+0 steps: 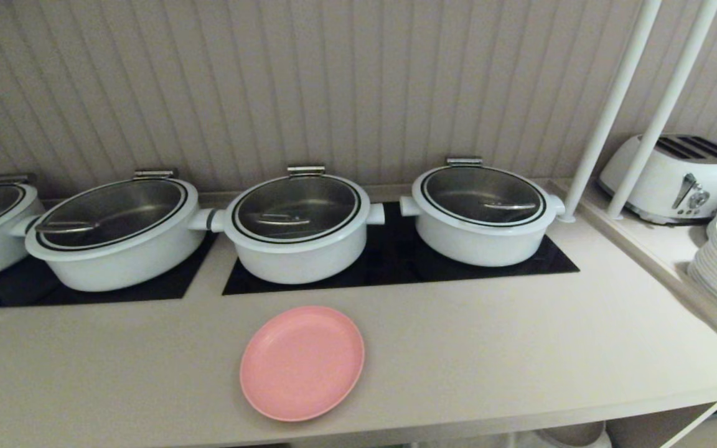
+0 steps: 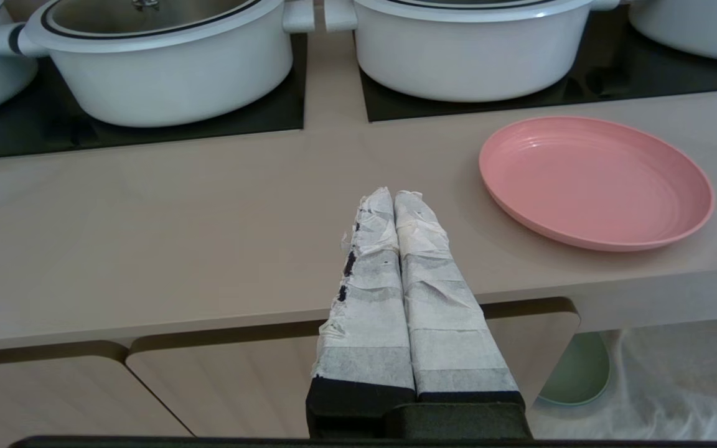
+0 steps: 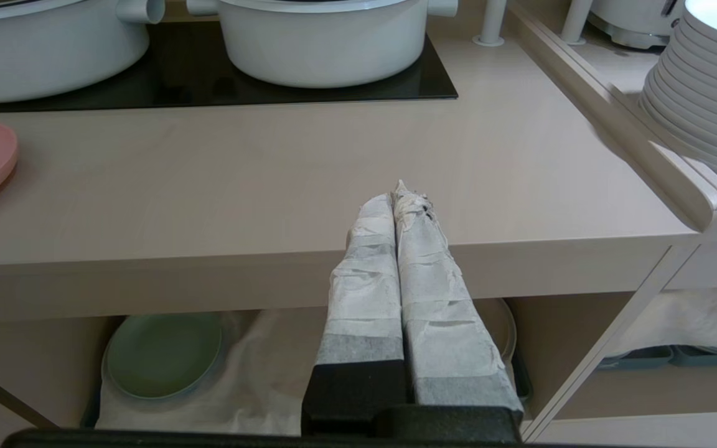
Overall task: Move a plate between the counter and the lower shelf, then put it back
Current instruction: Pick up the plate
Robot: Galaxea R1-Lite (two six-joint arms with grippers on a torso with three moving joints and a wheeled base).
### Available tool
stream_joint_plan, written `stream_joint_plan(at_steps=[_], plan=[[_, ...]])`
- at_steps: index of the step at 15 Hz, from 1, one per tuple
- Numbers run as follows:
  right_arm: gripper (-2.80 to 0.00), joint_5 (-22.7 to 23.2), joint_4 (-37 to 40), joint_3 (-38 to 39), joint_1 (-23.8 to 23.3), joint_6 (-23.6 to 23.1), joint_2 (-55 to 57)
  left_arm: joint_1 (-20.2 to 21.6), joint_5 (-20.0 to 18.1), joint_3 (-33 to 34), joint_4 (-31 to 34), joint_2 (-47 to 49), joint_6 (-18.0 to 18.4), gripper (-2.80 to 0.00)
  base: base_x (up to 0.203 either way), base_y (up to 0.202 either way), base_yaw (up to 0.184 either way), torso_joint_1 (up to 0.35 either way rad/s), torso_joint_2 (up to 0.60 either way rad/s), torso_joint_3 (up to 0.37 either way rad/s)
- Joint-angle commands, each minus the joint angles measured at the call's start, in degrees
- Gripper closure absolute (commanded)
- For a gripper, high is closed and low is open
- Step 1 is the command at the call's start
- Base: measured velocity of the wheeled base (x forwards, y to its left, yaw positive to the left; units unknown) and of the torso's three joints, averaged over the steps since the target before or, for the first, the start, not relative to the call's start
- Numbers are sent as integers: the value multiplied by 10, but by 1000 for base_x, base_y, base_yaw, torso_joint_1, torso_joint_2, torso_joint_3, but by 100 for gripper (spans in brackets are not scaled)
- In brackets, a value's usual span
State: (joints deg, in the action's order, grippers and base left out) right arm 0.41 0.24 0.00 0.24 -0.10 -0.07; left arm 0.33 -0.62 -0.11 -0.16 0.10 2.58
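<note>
Neither arm shows from the head; the lower shelf peeks out half-hidden. Pink plate, matte and shallow-rimmed, sits near the counter's front edge. Left pincer and right pincer are pressed closed, empty.

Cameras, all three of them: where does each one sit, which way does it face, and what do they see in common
Head view: up high, looking forward and down on the counter, white pots and toaster; no robot body shows.
Left wrist view: behind the shut left gripper, before the counter's front edge, facing the pots.
Right wrist view: behind the shut right gripper, facing the counter, white plate stack and lower shelf.
Shared: all show the plate on the counter; both wrist views show the green plate below.
</note>
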Motion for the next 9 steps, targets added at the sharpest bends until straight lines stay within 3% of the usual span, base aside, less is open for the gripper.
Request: stream_joint_plan(at_steps=[1, 9], plan=[[0, 0, 0, 0, 0, 0, 1, 0, 1, 0, 0, 0, 0, 0, 0, 0, 0, 0, 0, 0], [0, 0, 0, 0, 0, 0, 1, 0, -5, 0, -1, 0, 9, 0, 0, 0, 0, 0, 0, 0]])
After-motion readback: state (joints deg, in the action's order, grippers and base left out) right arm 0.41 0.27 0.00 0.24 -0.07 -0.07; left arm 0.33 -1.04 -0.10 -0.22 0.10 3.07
